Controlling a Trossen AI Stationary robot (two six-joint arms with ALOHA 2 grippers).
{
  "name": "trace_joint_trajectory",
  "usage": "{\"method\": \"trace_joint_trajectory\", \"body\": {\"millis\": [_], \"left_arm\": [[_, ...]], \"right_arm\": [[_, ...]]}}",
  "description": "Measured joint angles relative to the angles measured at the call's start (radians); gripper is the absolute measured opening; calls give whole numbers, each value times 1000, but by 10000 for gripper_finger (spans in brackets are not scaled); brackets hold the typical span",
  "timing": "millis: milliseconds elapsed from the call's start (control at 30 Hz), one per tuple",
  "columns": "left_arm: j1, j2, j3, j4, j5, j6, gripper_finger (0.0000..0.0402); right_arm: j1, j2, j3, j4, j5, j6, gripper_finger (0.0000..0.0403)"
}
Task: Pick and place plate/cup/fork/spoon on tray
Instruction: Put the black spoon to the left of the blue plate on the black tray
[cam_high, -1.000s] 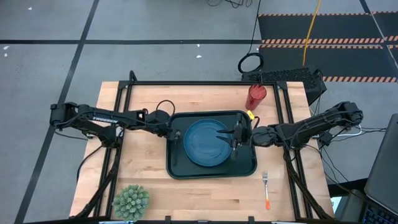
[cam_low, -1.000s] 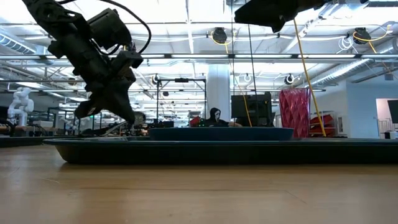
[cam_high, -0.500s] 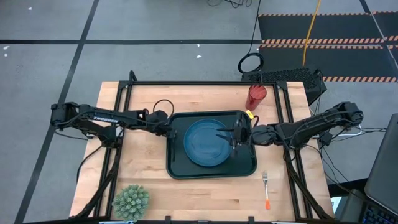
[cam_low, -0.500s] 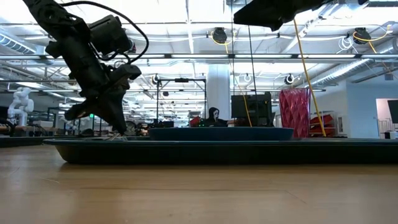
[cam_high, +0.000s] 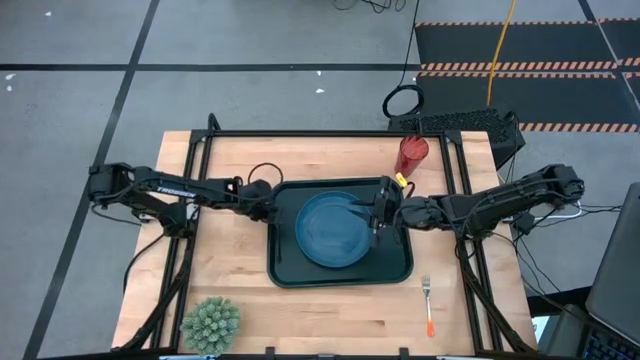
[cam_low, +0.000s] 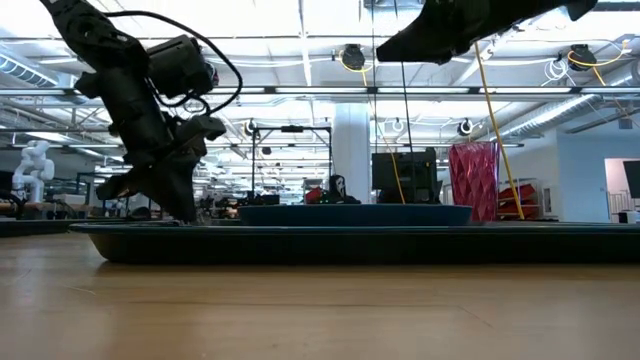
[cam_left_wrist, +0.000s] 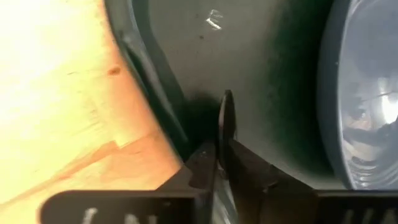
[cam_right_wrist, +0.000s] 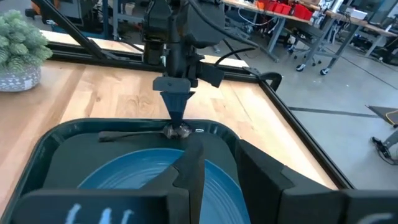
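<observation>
The spoon (cam_right_wrist: 134, 134) is being laid on the tray (cam_high: 340, 275) beside the plate (cam_high: 333, 231), edgewise between the left end effector's fingers, which are starting to open, while the right end effector (cam_high: 377, 212), fingers apart, hovers over the plate.

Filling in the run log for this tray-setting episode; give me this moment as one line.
left gripper: at tray's left edge, spoon between fingers | right gripper: over plate | cup, fork: on table

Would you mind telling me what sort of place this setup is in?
Probably a robotics lab or workshop hall: ceiling pipes and strip lights, rows of benches on castors, and hazard-striped floor mats beside the wooden table.
</observation>
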Motion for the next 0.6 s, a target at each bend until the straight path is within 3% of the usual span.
{"method": "trace_joint_trajectory", "body": {"millis": [300, 600], "left_arm": [[1, 25, 2, 23, 11, 11, 137], [1, 26, 0, 21, 11, 40, 152]], "right_arm": [[-3, -1, 0, 3, 0, 5, 84], [-3, -1, 0, 2, 0, 9, 84]]}}
